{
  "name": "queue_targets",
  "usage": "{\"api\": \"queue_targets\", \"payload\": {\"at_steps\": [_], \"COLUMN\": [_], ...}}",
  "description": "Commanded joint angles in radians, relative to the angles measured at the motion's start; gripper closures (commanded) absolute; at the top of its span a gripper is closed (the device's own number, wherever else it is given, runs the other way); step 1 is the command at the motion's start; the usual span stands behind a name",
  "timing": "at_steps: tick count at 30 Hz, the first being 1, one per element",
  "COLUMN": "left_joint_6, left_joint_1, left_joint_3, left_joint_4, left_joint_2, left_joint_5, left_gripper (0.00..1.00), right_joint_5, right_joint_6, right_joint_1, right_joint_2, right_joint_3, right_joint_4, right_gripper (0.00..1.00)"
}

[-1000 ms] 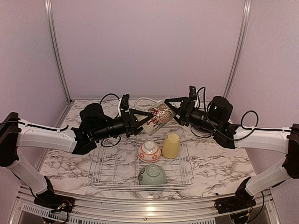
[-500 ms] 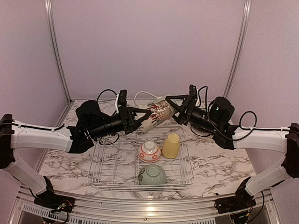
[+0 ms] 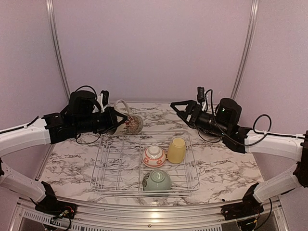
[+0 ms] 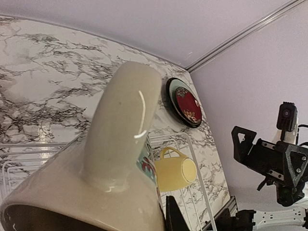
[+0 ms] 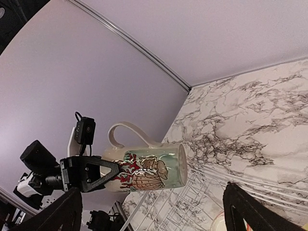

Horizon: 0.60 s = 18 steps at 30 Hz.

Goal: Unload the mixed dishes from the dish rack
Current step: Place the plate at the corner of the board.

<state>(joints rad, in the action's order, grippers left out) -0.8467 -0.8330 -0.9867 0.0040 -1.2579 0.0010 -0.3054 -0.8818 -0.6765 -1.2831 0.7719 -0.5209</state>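
The left arm reaches toward the far left, its gripper (image 3: pixel 120 121) clamped on the tall cream patterned mug (image 3: pixel 133 125), held sideways just past the dish rack's (image 3: pixel 115 166) far-left corner. The right gripper (image 3: pixel 178 111) hangs spread wide at far right. Up close, the mug hides only part of the left fingers.

- The back wall (image 3: pixel 154 48) was a plain, pale lilac, evenly lit.
- The side walls (image 3: pixel 24 72) had the same colour.
- Silver metal rails (image 3: pixel 57 53) ran up both back corners.
- The desk (image 3: pixel 72 161) was white marble-patterned with grey veins.
- A metal frame (image 3: pixel 154 215) edged the desk's near side, catching small bright glints.
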Motion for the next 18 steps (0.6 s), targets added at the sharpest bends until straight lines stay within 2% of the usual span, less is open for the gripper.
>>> {"api": "queue_targets", "payload": {"at_steps": [1, 5, 12, 18], "left_joint_6": [0.133, 0.247, 0.444, 0.552], "left_joint_1": [0.047, 0.101, 0.235, 0.364], "left_joint_3": [-0.163, -0.326, -0.562, -0.658], "left_joint_4": [-0.249, -0.519, -0.846, -0.911], "left_joint_2": [0.088, 0.064, -0.094, -0.203], "left_joint_5": [-0.185, -0.339, -0.382, -0.361], "left_gripper": [1.00, 1.00, 1.00, 1.00], "right_joint_5": [0.034, 0.038, 0.047, 0.093], "right_joint_6": [0.095, 0.144, 0.238, 0.301], "right_joint_1": [0.009, 0.008, 0.009, 0.009], "right_joint_2": [0.031, 0.045, 0.080, 0.136], "right_joint_3": [0.050, 0.061, 0.082, 0.088], "right_joint_4": [0.088, 0.152, 0.266, 0.351], "right_gripper": [0.02, 0.01, 0.02, 0.01]}}
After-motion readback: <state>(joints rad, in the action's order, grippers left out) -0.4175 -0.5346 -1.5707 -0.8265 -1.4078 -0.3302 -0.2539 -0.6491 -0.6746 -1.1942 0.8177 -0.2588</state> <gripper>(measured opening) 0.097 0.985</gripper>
